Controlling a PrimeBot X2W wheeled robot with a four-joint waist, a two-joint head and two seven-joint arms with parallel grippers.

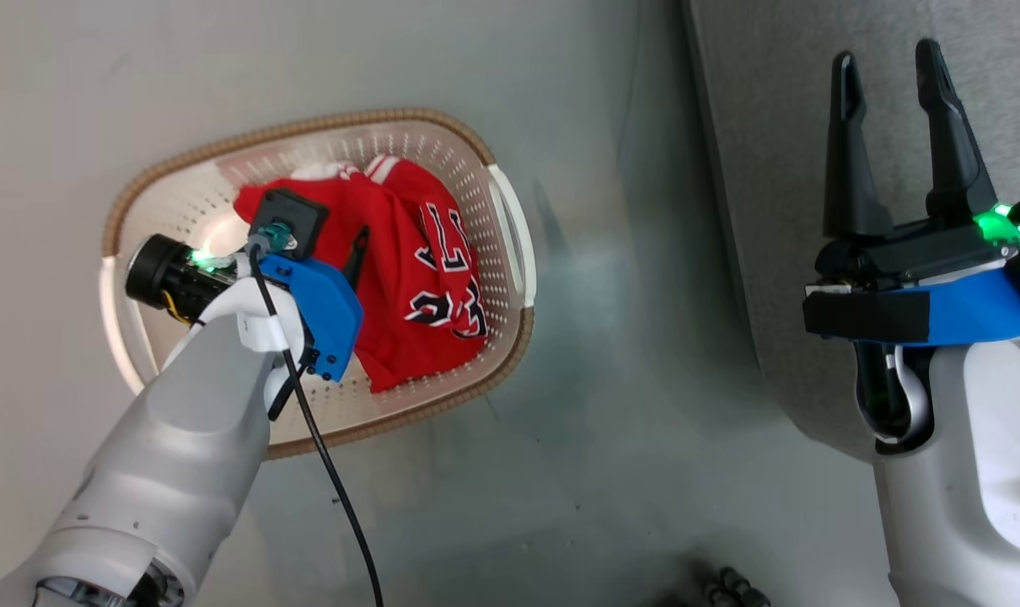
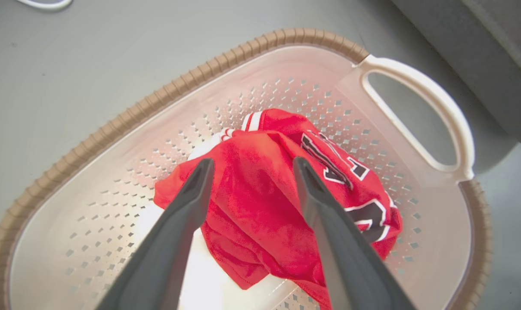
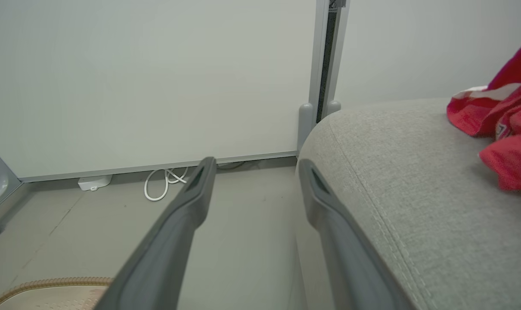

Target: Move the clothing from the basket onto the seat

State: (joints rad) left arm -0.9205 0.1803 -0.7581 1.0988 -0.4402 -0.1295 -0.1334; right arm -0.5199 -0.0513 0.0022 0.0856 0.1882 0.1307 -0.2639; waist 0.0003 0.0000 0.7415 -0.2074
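Note:
The cream basket (image 1: 510,253) with its brown rim stands on the grey floor, left of the seat (image 1: 780,169). In it lies a crumpled red jersey (image 1: 426,270) with black-and-white numerals. My left gripper (image 1: 354,253) reaches down into the basket, mostly hidden by its own wrist. In the left wrist view that gripper (image 2: 252,165) is open, its fingers (image 2: 187,206) straddling the jersey (image 2: 260,206) just above it. My right gripper (image 1: 898,126) hovers open and empty over the seat's edge. On the seat (image 3: 394,181) lies a second red garment with white trim (image 3: 508,125).
A white cable coil (image 3: 161,185) and a small white box (image 3: 94,183) lie by the wall. A grey post (image 3: 325,64) stands behind the seat's corner. The basket's white handle (image 2: 437,107) faces the seat. Small dark objects (image 1: 733,586) sit at the head view's bottom edge.

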